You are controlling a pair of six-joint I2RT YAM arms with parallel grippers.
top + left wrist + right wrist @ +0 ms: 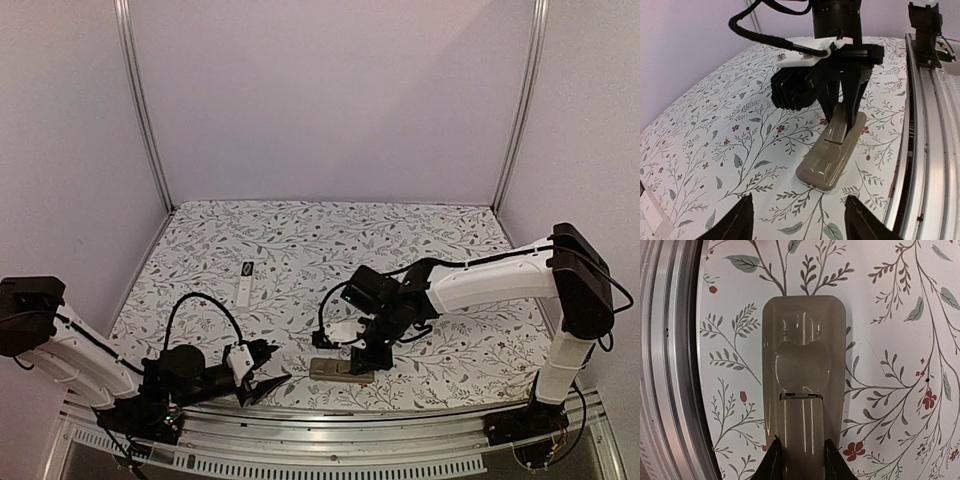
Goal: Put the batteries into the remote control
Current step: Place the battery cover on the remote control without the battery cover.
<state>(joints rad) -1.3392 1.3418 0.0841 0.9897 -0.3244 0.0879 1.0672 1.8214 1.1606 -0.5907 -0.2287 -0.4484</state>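
Observation:
The grey-brown remote control lies back-up on the floral cloth near the front edge. Its battery cover is in place, and it also shows in the right wrist view and the left wrist view. My right gripper comes down on the cover end and is shut on the narrow raised cover, one finger on each side. My left gripper is open and empty, a short way left of the remote, which lies ahead of its fingertips. No battery shows clearly.
A white remote lies farther back on the left, with a small dark object just behind it. The metal rail runs along the front edge, close to the grey remote. Metal posts stand at the back corners.

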